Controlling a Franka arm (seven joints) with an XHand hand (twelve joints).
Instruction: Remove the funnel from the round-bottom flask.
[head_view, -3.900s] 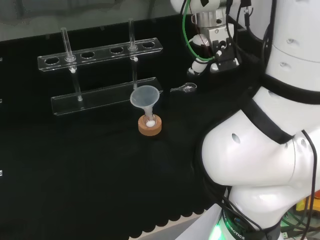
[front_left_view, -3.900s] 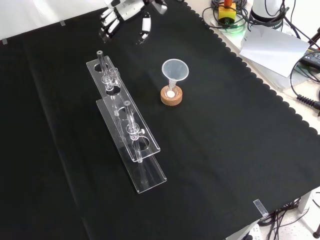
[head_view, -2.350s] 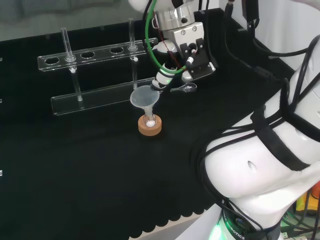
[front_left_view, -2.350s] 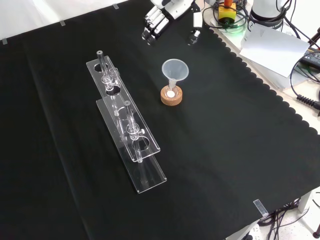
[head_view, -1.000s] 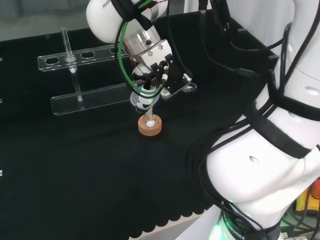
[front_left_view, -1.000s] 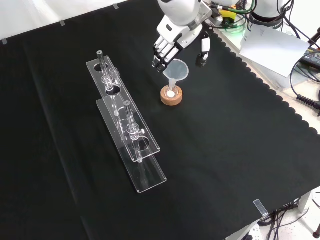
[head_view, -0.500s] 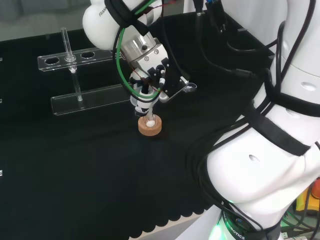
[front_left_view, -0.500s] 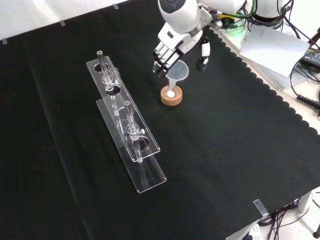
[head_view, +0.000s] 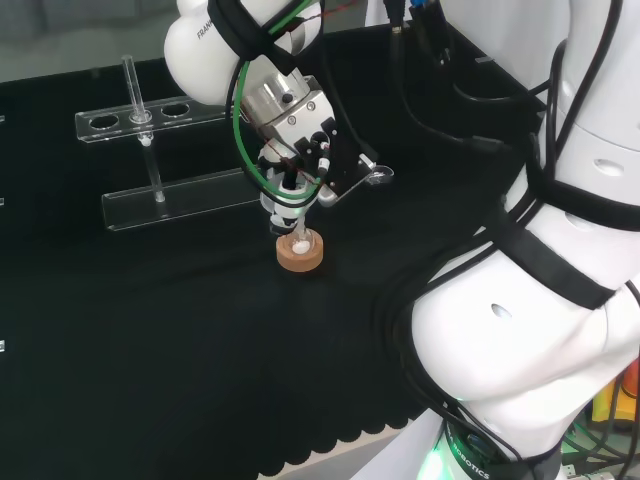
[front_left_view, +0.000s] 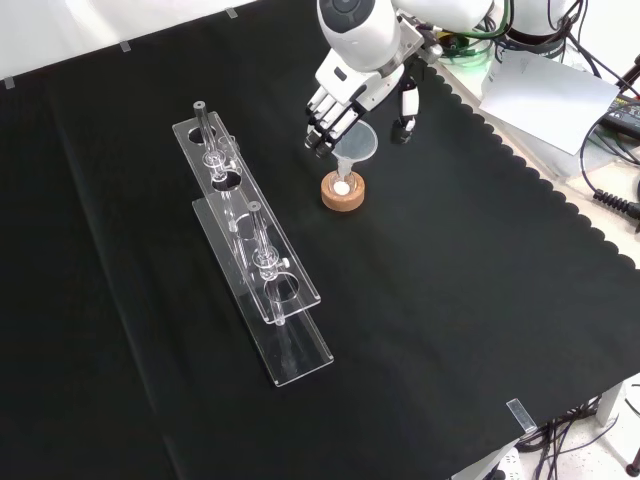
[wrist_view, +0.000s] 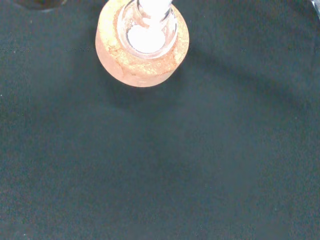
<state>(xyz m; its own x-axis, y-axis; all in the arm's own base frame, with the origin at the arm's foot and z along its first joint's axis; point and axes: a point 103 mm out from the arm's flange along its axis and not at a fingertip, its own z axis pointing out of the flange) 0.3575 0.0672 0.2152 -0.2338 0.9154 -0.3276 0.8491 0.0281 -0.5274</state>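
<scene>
A clear funnel (front_left_view: 355, 146) stands in a small round-bottom flask (front_left_view: 343, 185) that holds white powder and rests on a cork ring (front_left_view: 343, 195). In the front view the hand (front_left_view: 352, 92) hangs just over the funnel's bowl, its fingers (front_left_view: 320, 132) on the bowl's left and its thumb (front_left_view: 405, 108) on the right, all fairly straight and apart. In the head view the hand (head_view: 300, 150) covers the funnel, and below it stand the flask (head_view: 299, 241) and the cork ring (head_view: 300, 254). The wrist view looks down on the cork ring (wrist_view: 142, 47) and the powder in the flask (wrist_view: 149, 31).
A clear test-tube rack (front_left_view: 255, 262) with two tubes stands left of the flask in the front view, and behind it in the head view as the rack (head_view: 190, 150). A small clear piece (head_view: 372, 176) lies by the hand. The cloth's scalloped edge (front_left_view: 520, 160) runs at the right.
The hand came in from the bench's far side and moved level until it was over the funnel. In the last half second it has barely moved. Funnel, flask and ring stay put.
</scene>
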